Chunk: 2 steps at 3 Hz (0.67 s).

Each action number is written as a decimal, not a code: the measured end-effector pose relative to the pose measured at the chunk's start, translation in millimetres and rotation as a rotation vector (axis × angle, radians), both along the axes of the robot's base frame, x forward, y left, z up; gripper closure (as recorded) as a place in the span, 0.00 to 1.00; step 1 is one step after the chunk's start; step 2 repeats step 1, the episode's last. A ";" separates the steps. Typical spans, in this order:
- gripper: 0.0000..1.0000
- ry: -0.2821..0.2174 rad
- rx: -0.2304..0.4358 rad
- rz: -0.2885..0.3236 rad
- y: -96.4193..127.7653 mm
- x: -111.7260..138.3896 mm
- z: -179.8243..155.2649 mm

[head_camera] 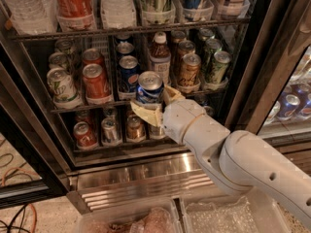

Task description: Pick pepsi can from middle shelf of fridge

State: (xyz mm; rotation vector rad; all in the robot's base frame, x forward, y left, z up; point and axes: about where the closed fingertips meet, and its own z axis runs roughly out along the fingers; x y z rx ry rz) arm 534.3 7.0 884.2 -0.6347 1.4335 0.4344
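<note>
Pincer [156, 103] is clamped on pepsi can [149, 87] at middle shelf [82, 107] front; looks like extraction, so you'd pull straight back, clear of fridge [146, 174].

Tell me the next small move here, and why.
Probably draw the gripper straight back from the fridge, with the can upright. Its fingers are shut on the pepsi can, which sits at the front rail of the middle shelf, close to a second blue can.
</note>
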 end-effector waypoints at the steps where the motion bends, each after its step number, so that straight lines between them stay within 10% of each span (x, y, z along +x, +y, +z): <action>1: 1.00 0.000 0.000 0.000 0.0 0.0 0.0; 2: 1.00 0.000 0.000 0.000 0.0 0.0 0.0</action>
